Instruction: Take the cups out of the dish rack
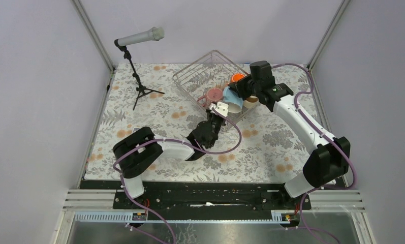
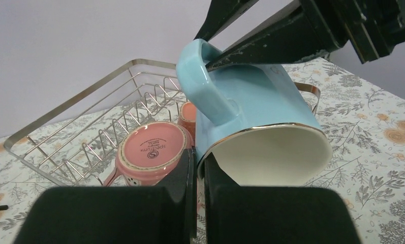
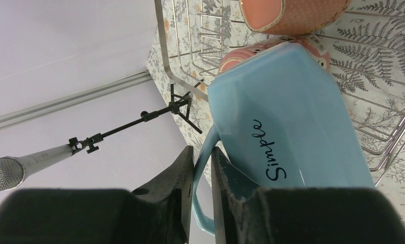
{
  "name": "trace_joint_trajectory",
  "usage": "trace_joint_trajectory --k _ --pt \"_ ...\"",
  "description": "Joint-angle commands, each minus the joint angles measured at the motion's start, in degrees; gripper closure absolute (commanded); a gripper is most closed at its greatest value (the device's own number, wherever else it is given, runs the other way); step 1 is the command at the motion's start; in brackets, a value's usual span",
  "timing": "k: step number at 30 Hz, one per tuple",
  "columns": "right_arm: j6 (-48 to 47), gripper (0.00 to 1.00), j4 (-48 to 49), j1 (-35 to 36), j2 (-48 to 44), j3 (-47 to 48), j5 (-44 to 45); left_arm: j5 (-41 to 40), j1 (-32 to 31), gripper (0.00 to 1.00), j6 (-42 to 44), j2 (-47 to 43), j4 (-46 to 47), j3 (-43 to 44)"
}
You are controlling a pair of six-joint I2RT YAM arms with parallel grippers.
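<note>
The light blue mug hangs over the near right corner of the wire dish rack, held by my left gripper. My right gripper is opening around its handle. My left gripper is shut on its gold-edged rim, one finger inside the white interior. In the rack a pink mug lies upside down, and it also shows in the top view. A salmon-pink dotted mug lies beside it. The orange mug sits behind my right gripper. A shiny steel rim shows behind the blue mug.
A microphone on a black tripod stands at the back left of the flowered tablecloth. Metal frame posts and grey walls close in the back and sides. My left arm lies across the near middle.
</note>
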Motion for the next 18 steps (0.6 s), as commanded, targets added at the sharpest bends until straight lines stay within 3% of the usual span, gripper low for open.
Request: trace_joint_trajectory --k 1,12,18 --pt "-2.07 0.75 0.86 0.12 -2.69 -1.26 -0.53 0.58 2.12 1.00 -6.10 -6.10 7.18 1.03" --pt "-5.48 0.45 2.64 0.08 -4.03 -3.03 -0.73 -0.19 2.44 1.00 -8.04 -8.35 1.20 4.05" --pt "-8.10 0.36 2.53 0.12 -4.03 -1.62 -0.30 -1.00 3.15 1.00 -10.90 -8.82 -4.57 6.77"
